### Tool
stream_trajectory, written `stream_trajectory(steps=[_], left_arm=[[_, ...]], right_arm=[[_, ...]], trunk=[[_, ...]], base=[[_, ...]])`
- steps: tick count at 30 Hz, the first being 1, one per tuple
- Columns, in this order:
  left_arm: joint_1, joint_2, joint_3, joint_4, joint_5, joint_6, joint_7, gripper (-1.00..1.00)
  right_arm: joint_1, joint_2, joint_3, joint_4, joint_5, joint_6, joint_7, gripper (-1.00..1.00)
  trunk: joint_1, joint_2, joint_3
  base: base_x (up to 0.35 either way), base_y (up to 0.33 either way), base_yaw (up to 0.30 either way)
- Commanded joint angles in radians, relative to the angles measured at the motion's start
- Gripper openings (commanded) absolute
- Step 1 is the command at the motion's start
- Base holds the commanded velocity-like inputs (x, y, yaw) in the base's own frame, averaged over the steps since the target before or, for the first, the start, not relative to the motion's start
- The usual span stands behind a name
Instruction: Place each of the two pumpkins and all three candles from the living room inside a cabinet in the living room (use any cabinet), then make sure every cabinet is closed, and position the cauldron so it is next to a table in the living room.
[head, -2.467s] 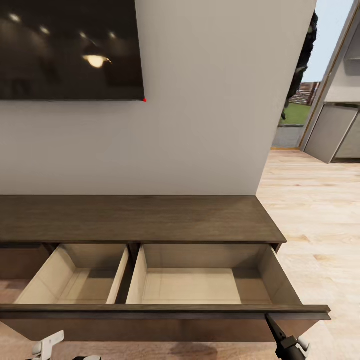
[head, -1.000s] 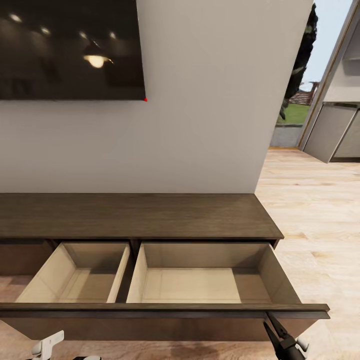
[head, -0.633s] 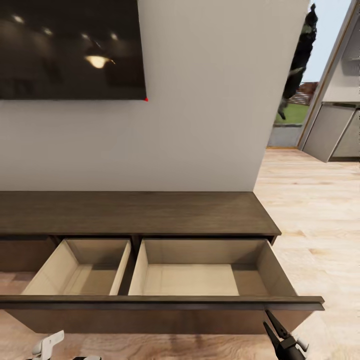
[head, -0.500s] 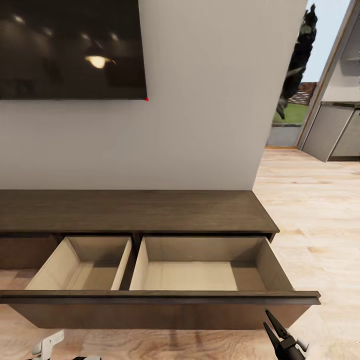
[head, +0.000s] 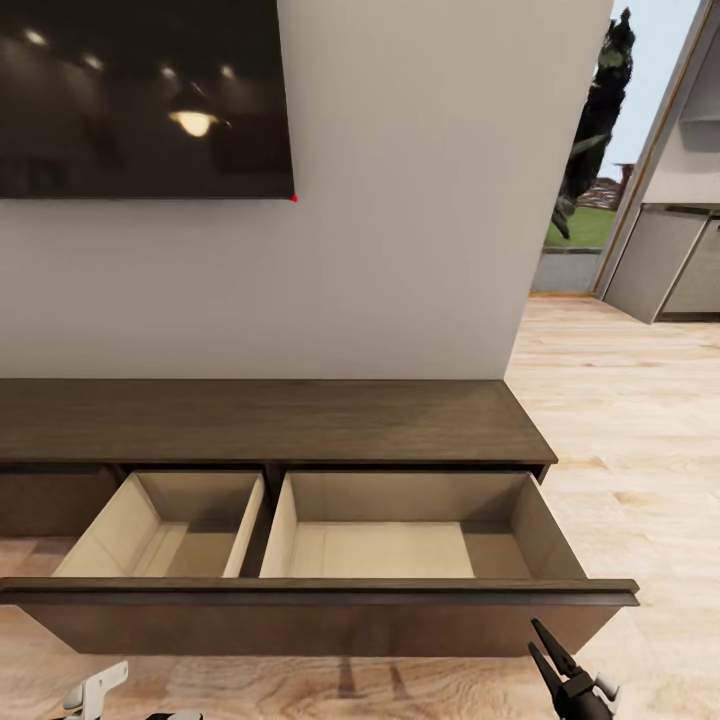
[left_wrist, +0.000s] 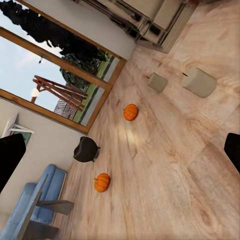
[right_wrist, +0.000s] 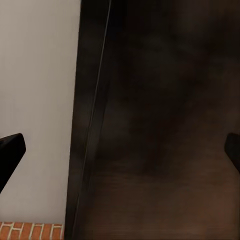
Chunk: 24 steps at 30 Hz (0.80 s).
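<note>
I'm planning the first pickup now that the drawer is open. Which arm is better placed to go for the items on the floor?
Probably the left. Its wrist view looks over the floor where two pumpkins and two candles lie, jaws wide apart. The right gripper sits open by the open drawer, facing dark wood.

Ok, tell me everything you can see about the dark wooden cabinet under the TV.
The cabinet is a long, low unit of dark brown wood grain, standing on the light plank floor against the white wall below the TV. Its flat top is bare. One wide, handleless drawer front is pulled out toward the robot, exposing two pale light-wood compartments, a narrower one at the view's left and a wider one at the right, both empty. The right gripper hovers open just in front of the drawer front, not touching it.
</note>
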Motion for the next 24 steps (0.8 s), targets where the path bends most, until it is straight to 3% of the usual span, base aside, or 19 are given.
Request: stream_trajectory(steps=[1,24], left_arm=[[0.000,0.000,0.000,0.000,-0.001,0.011,0.003,1.00],[0.000,-0.001,0.000,0.000,-0.001,0.007,0.003,1.00]], right_arm=[[0.000,-0.004,0.007,0.000,-0.008,0.013,0.004,1.00],[0.003,-0.008,0.014,0.000,-0.004,0.011,-0.001,1.00]], trunk=[[0.000,0.000,-0.001],[0.000,0.000,-0.001]], base=[[0.000,0.000,0.000],[-0.032,0.000,0.000]])
